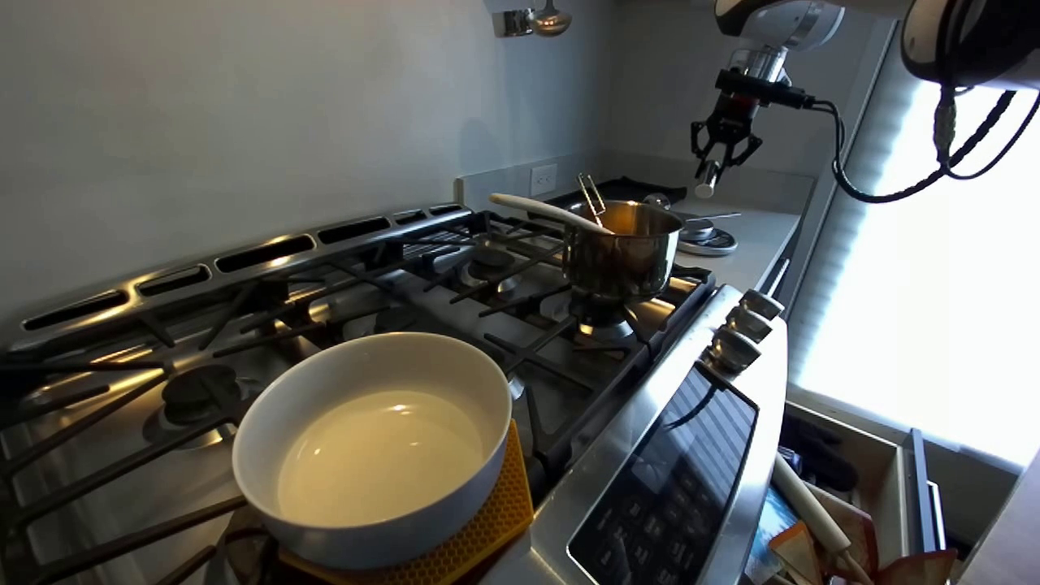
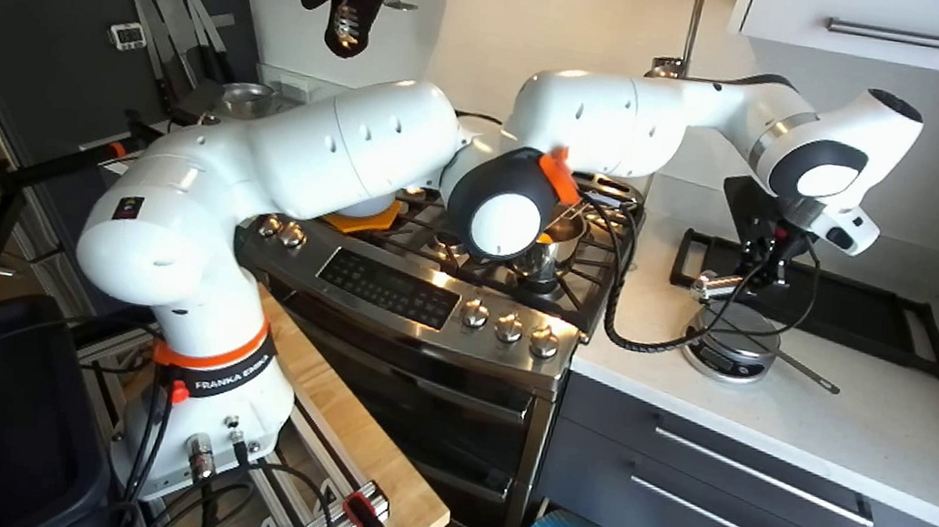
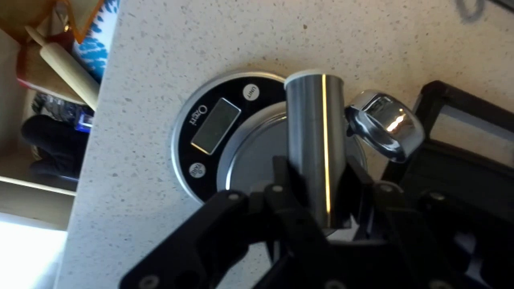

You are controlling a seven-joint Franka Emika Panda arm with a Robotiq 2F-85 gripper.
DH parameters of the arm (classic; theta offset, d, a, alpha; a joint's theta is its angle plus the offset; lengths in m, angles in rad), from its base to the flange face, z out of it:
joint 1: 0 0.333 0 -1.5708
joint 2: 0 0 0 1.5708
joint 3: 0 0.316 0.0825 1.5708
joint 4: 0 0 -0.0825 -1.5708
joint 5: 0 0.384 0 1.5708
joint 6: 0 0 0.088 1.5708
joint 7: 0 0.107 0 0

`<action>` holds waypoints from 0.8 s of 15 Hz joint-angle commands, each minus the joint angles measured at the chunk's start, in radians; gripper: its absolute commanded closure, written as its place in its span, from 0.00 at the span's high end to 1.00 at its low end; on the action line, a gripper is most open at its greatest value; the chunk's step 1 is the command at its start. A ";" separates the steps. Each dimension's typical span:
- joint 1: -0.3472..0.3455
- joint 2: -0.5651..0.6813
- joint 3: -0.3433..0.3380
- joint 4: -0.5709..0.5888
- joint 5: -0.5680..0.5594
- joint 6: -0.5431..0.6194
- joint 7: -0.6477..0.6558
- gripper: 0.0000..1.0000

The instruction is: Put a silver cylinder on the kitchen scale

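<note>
A silver cylinder [image 1: 708, 180] with a pale end is held tilted in the air. It covers part of the kitchen scale in the wrist view [image 3: 315, 120] and also shows in an exterior view [image 2: 720, 286]. My gripper [image 1: 717, 158] is shut on it; in the wrist view the black fingers [image 3: 319, 170] press on its two sides. The round kitchen scale [image 2: 722, 362] with a black front and grey plate lies on the counter below; its display [image 3: 217, 125] faces the counter edge. The cylinder appears apart from the plate, above it.
A shiny metal cup [image 3: 395, 124] sits at the scale's edge; a thin metal handle [image 2: 812, 374] crosses the scale. A black tray [image 2: 849, 308] lies behind. A steel pot [image 1: 621, 260] with a wooden utensil [image 1: 536, 210] stands on the stove, and a white bowl [image 1: 382, 455] farther along.
</note>
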 commanded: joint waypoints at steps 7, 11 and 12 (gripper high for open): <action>0.014 0.078 0.025 0.029 -0.022 0.076 -0.283 0.11; 0.035 0.078 0.015 0.009 -0.028 0.142 -0.227 0.11; 0.039 0.088 0.009 0.016 -0.029 0.172 -0.188 0.11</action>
